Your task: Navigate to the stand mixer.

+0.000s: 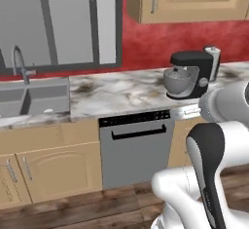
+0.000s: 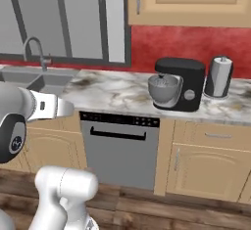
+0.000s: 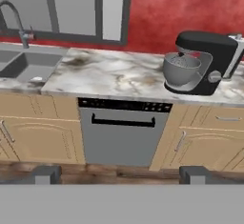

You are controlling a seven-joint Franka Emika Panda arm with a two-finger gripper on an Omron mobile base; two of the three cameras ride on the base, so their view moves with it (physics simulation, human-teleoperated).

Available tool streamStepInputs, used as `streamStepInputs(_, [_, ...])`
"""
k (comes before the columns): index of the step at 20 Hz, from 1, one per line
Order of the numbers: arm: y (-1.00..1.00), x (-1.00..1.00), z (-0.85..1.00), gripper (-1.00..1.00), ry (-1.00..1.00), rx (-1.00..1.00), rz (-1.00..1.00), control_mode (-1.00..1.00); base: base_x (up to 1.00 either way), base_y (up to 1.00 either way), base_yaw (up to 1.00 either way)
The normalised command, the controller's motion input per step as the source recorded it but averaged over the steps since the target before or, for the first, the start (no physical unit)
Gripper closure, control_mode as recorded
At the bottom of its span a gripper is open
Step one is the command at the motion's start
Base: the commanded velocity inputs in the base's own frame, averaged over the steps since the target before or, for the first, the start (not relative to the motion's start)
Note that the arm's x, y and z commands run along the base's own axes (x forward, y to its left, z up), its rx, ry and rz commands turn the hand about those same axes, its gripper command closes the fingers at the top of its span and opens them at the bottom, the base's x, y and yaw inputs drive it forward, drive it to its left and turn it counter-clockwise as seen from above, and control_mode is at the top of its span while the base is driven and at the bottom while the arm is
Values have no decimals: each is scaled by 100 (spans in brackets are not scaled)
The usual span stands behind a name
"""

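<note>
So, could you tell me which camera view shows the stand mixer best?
The right base view: the stand mixer stands whole and unblocked on the counter. The hand view shows it whole, off to the right; in the left base view the arm crowds it.

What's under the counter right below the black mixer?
The mixer stands on the marble counter. Below it are wooden cabinet doors and a drawer, with the grey dishwasher just to their left. Everything is closed, so what's inside stays hidden.
</note>
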Motion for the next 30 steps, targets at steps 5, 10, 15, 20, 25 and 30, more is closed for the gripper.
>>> streamStepInputs(5, [0, 0, 0, -100, 0, 0, 0, 100, 46, -100, 4])
streamStepInputs(10, [0, 0, 0, -100, 0, 0, 0, 100, 94, -94, 0])
streamStepInputs(15, [0, 0, 0, -100, 0, 0, 0, 100, 100, -19, -4])
streamStepInputs(20, [0, 0, 0, -100, 0, 0, 0, 100, 100, 18, -16])
streamStepInputs(25, [0, 0, 0, -100, 0, 0, 0, 100, 100, -12, -24])
streamStepInputs(30, [0, 0, 0, -100, 0, 0, 0, 100, 100, -15, -34])
